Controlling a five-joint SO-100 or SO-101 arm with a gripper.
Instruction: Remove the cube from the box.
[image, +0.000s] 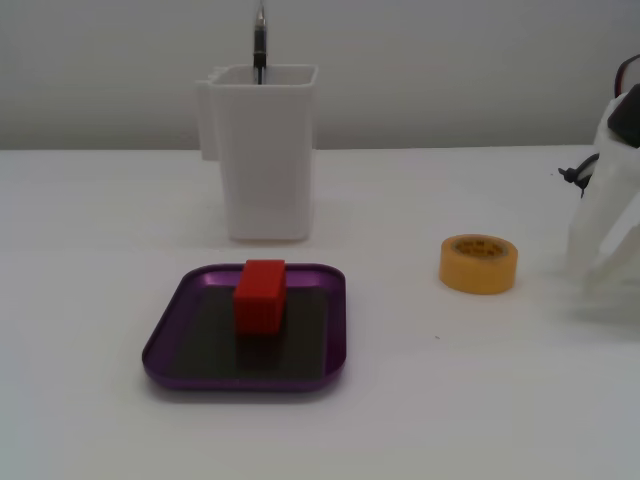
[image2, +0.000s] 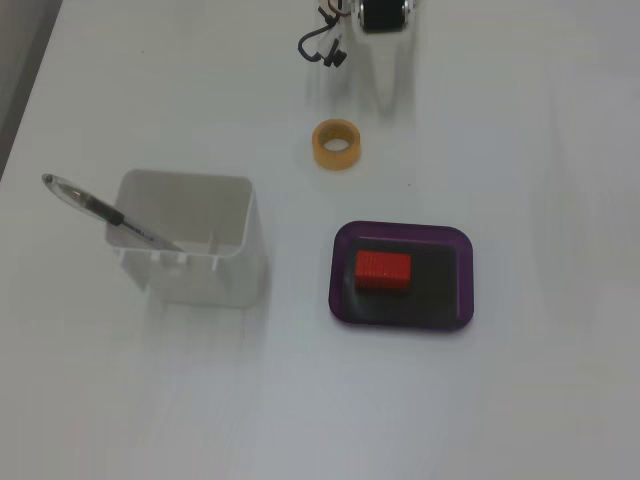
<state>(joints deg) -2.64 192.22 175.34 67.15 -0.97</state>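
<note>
- Red cube (image: 260, 294) lies inside the purple box (image: 160, 345), toward its rear rim, near the white container (image: 262, 150)
- yellow tape roll (image: 478, 263) sits right of the box in this fixed view
- gripper (image2: 386, 85): blurred; clenched

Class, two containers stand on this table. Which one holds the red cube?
The shallow purple box holds the cube, on its dark bottom. The tall white container behind it holds only a pen.
</note>
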